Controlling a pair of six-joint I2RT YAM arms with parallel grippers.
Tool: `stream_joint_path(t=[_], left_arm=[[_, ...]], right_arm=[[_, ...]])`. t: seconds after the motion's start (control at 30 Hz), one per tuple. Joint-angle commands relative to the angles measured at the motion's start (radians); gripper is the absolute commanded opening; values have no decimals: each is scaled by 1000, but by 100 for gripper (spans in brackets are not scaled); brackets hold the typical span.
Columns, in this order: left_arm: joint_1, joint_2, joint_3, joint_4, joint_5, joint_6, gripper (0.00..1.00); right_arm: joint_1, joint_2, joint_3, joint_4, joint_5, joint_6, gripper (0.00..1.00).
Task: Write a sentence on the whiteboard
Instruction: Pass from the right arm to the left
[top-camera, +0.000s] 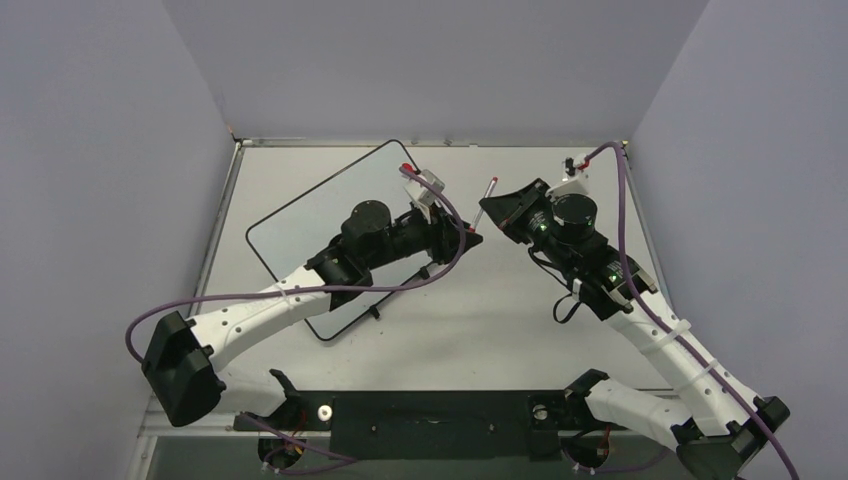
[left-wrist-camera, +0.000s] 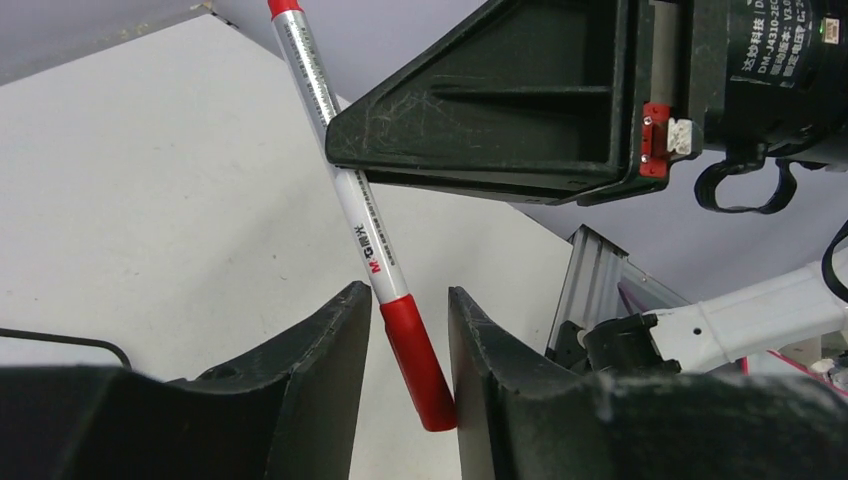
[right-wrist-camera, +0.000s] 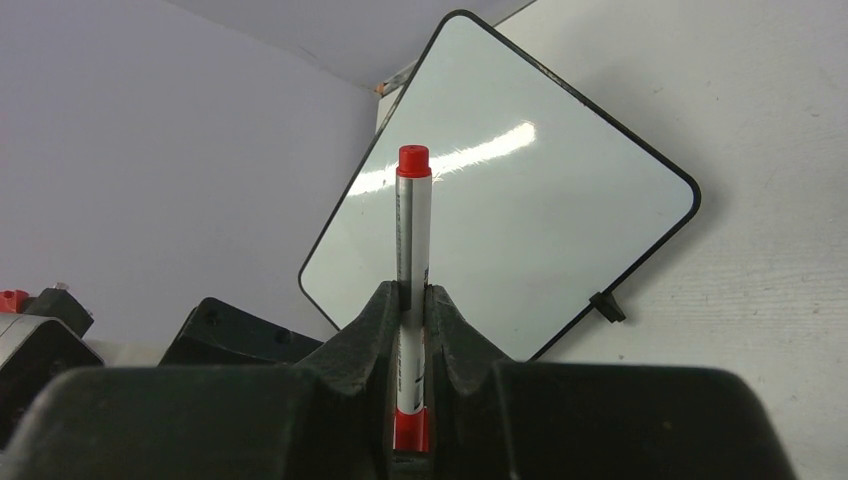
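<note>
The red marker (right-wrist-camera: 413, 230) is pinched mid-barrel by the right jaws, pressed tight on it, with its plug end standing beyond their tips and its cap (left-wrist-camera: 410, 350) hanging below them. That cap lies between the left jaws, which are half spread around it: a gap is seen on one side, so no firm pinch is shown, though the cap's tip seems to touch one jaw. The whiteboard (top-camera: 320, 215) lies flat on the surface (top-camera: 520, 320), beyond and to the left of the right jaws and under the left arm (top-camera: 300, 295); no sentence is seen on it. The marker is judged light, stiff and smooth, apt to swivel in a narrow grip; the cap is best taken squarely at its middle and pulled straight along the barrel. The board looks light and glossy and may slide under pen pressure. The left arm and its purple cable (top-camera: 440, 265) cover part of the board and would probably need clearing before writing.
</note>
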Motion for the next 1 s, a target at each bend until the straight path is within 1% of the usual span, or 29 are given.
stream_joint_path(t=[0.0,0.1,0.17,0.2,0.27,0.33,0.37,0.4,0.5,0.6,0.63,0.67,0.7,0.73,0.77,0.8,0.9,0.93,0.97], left_arm=[[-5,16,57,23,-29,13,29],[-6,22,61,25,-31,6,24],[-5,28,68,19,-34,3,25],[-5,30,73,17,-39,2,27],[-5,35,79,8,-40,1,25],[-6,39,83,-1,-41,3,17],[-5,41,83,-4,-42,9,4],[-5,41,85,-9,-42,11,1],[-8,32,88,-26,-30,29,0],[-8,12,104,-100,10,84,0],[-7,-2,107,-130,29,98,0],[-5,-11,108,-146,39,116,0],[-4,-29,106,-152,77,121,0],[2,-39,107,-164,98,131,0],[3,-56,115,-174,136,136,0],[7,-64,121,-200,151,149,0],[21,-101,162,-266,219,173,0],[36,-107,172,-314,237,183,0],[45,-118,187,-332,281,187,0]], right_arm=[[8,-21,37,33,-14,0,0],[8,-29,37,30,-10,-1,0],[8,-34,36,29,-7,-2,0],[8,-34,35,29,-6,-2,0],[7,-36,34,28,-6,-3,0],[8,-37,32,28,-6,-4,0],[8,-39,33,28,-8,-5,0],[8,-40,33,28,-8,-5,0],[9,-46,28,27,-10,-20,0],[8,-58,21,29,-44,-65,0],[7,-59,23,29,-60,-93,5],[7,-61,30,23,-89,-108,15],[7,-59,37,17,-102,-134,38],[7,-59,52,1,-123,-147,47],[7,-60,61,-6,-135,-170,59],[6,-64,76,-17,-161,-182,64],[-7,-74,92,-19,-242,-237,66],[-12,-75,99,-19,-306,-258,67],[-23,-75,102,-19,-337,-267,67]])
